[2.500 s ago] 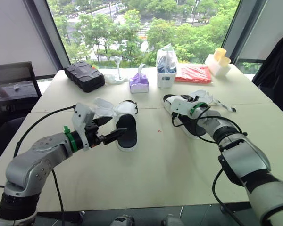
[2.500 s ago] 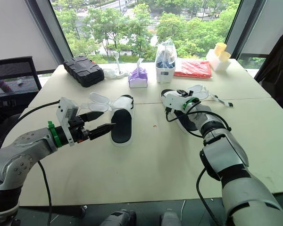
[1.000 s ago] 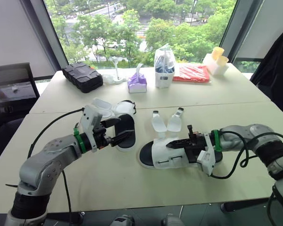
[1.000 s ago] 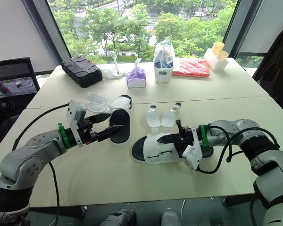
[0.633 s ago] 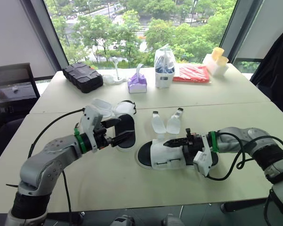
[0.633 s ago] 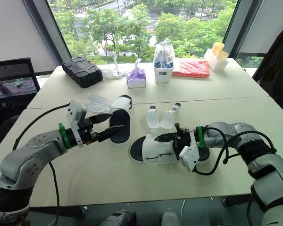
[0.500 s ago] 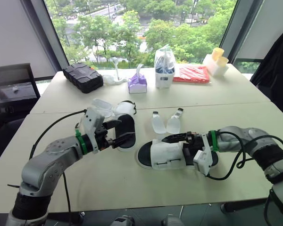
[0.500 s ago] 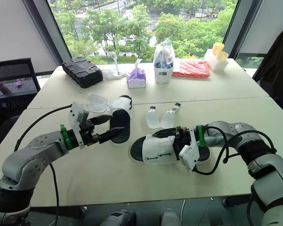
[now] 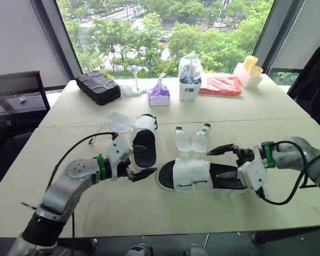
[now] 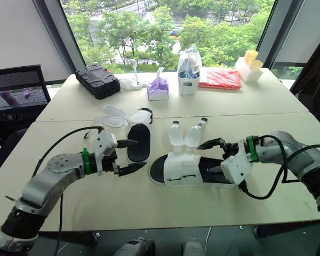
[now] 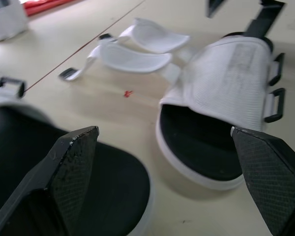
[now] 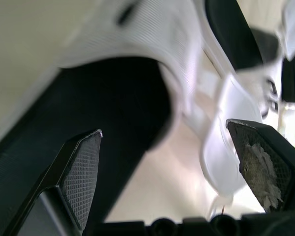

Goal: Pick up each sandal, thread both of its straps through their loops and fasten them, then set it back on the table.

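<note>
Near sandal lying centre-table, unfastened; both claws standing open and empty.

I am leaving the white mesh sandal with black footbed (image 9: 192, 175) flat on the cream table (image 9: 149, 213), toe pointing toward my left arm, seemingly so both arms can reach it. Its two white straps (image 9: 191, 142) are lying loose and unthreaded just beside the upper. My right gripper (image 9: 224, 161) is gaping wide over the heel end, gripping nothing. My left gripper (image 9: 145, 160) is spreading wide too, hovering between this toe and the second white-and-black sandal (image 9: 144, 144), whose straps are also lying open. Against half a second ago, my right claw is sitting back off the mesh upper and is spread wider. My left claw is sitting lower, nearer the toe.
</note>
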